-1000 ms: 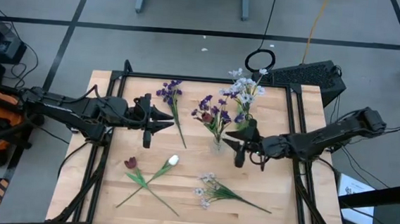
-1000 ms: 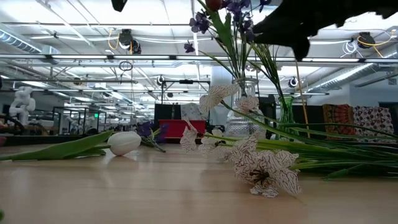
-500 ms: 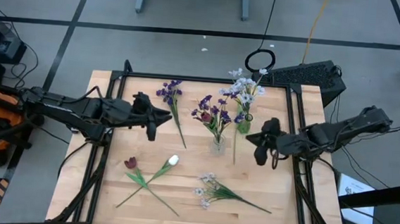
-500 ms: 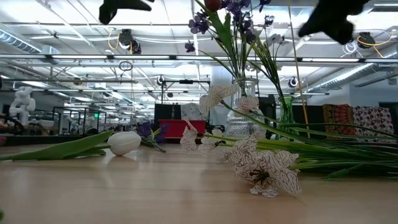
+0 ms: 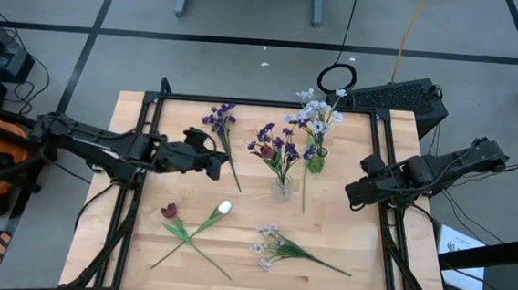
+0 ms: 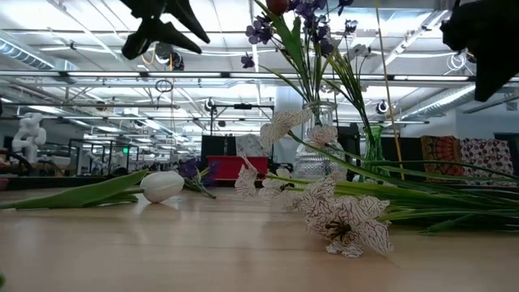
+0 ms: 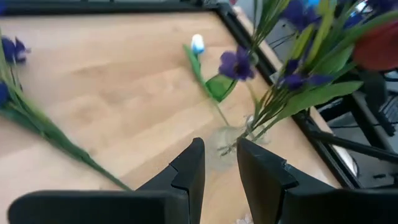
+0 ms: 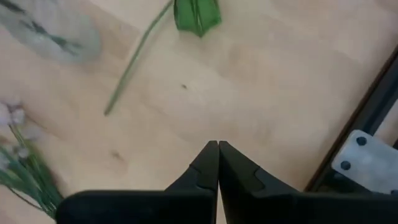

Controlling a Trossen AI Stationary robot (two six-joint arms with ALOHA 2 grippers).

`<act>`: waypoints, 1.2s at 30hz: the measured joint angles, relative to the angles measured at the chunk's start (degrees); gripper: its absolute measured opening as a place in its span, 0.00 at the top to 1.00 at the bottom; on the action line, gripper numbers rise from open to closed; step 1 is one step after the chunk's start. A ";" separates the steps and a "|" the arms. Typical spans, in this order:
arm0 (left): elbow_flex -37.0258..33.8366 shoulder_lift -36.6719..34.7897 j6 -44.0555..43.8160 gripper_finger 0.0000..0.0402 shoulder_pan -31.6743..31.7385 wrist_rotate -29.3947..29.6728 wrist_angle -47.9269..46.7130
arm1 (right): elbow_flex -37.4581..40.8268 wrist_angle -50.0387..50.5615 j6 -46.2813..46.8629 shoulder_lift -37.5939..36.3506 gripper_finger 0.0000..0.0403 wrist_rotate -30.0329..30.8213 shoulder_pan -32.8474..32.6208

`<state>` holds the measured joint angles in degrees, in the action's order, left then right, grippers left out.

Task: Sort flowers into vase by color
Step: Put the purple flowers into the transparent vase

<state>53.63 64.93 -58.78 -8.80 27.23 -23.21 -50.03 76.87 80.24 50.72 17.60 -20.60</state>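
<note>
A clear vase (image 5: 282, 188) holds purple sprigs and a dark red tulip. Right of it, a green vase (image 5: 315, 160) holds pale white-blue blossoms. A thin stem (image 5: 303, 194) slants from the green vase toward the near edge, with its lower end (image 8: 107, 111) on the table. A purple sprig (image 5: 222, 124), a red tulip (image 5: 169, 211), a white tulip (image 5: 224, 207) and a pale sprig (image 5: 275, 247) lie flat on the wood. My left gripper (image 5: 224, 167) (image 7: 219, 146) hangs open and empty, left of the clear vase. My right gripper (image 5: 352, 194) (image 8: 217, 144) is shut and empty over bare wood by the right rail.
Black frame rails (image 5: 387, 172) border the tabletop. A dark box (image 5: 400, 95) and a ring (image 5: 337, 77) sit beyond the far right corner. Bare wood (image 5: 353, 243) lies between the vases and the right rail, and more (image 5: 164, 129) at the far left.
My right gripper has drawn away from the vases toward the table's right edge and tipped to point down; the thin stem stays by the green vase. My left gripper has sunk, rolled about its own line and edged toward the clear vase.
</note>
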 joint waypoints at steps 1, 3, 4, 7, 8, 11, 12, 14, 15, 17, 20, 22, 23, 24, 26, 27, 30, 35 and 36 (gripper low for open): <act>0.08 0.83 -0.99 0.75 -0.29 -0.24 0.07 | 0.56 -0.10 -0.71 -0.09 1.00 -0.02 -0.02; 0.87 2.65 -2.83 0.75 -1.24 -1.15 -0.19 | 1.51 -0.20 -2.26 -0.29 1.00 -0.11 0.00; 1.50 3.53 -3.93 0.75 -1.84 -1.23 -0.12 | 1.82 -0.24 -3.08 -0.39 1.00 -0.14 0.00; 3.42 6.03 -6.42 0.75 -3.51 -0.25 -0.05 | 2.40 -0.24 -5.77 -0.75 1.00 -0.17 0.00; 4.18 6.84 -6.98 0.75 -3.98 0.52 -0.12 | 2.48 -0.31 -6.76 -0.89 1.00 -0.17 0.00; 6.84 9.12 -7.89 0.75 -5.25 3.38 -0.25 | 2.48 -0.32 -9.42 -1.40 1.00 -0.02 -0.01; 7.66 9.77 -8.24 0.75 -5.56 4.36 -0.29 | 2.48 -0.32 -10.15 -1.59 1.00 0.05 0.00; 9.29 11.11 -8.39 0.75 -5.96 5.75 -0.57 | 2.48 -0.32 -11.59 -1.96 1.00 0.09 0.00; 10.20 11.75 -8.46 0.75 -6.09 6.24 -1.16 | 2.48 -0.32 -12.27 -2.14 1.00 0.09 0.00; 12.22 12.93 -9.39 0.75 -6.30 7.06 -4.16 | 2.48 -0.32 -13.27 -2.50 1.00 0.16 0.00; 15.30 14.26 -12.17 0.75 -6.30 7.48 -11.37 | 2.48 -0.30 -14.16 -2.75 1.00 0.35 0.00; 16.67 14.62 -14.41 0.75 -5.91 7.60 -16.74 | 2.48 -0.34 -15.00 -2.76 1.00 0.48 0.00; 17.07 14.64 -15.51 0.75 -5.55 7.60 -18.89 | 2.48 -0.33 -15.15 -2.73 1.00 0.48 -0.01; 17.22 14.62 -16.73 0.75 -5.08 7.62 -20.76 | 2.48 -0.32 -15.18 -2.73 1.00 0.59 -0.02; 17.25 14.61 -19.92 0.75 -3.52 7.60 -24.13 | 2.48 -0.35 -15.18 -2.73 1.00 1.77 -0.02; 17.25 14.64 -21.48 0.75 -2.63 7.58 -25.81 | 2.48 -0.39 -15.18 -2.73 1.00 2.25 -0.02; 17.25 14.64 -22.09 0.75 1.11 6.95 -28.44 | 2.48 -0.39 -14.94 -2.73 1.00 3.78 -0.01; 17.20 16.38 -12.81 0.75 6.21 7.78 -25.98 | 2.48 -0.41 -10.74 -2.73 1.00 4.97 -0.01; 17.20 16.81 -11.25 0.75 7.40 7.85 -25.30 | 2.48 -0.43 -9.83 -2.73 1.00 4.94 0.00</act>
<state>70.83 81.74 -70.03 -1.40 35.08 -48.51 -47.55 76.44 70.41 47.99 22.54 -20.60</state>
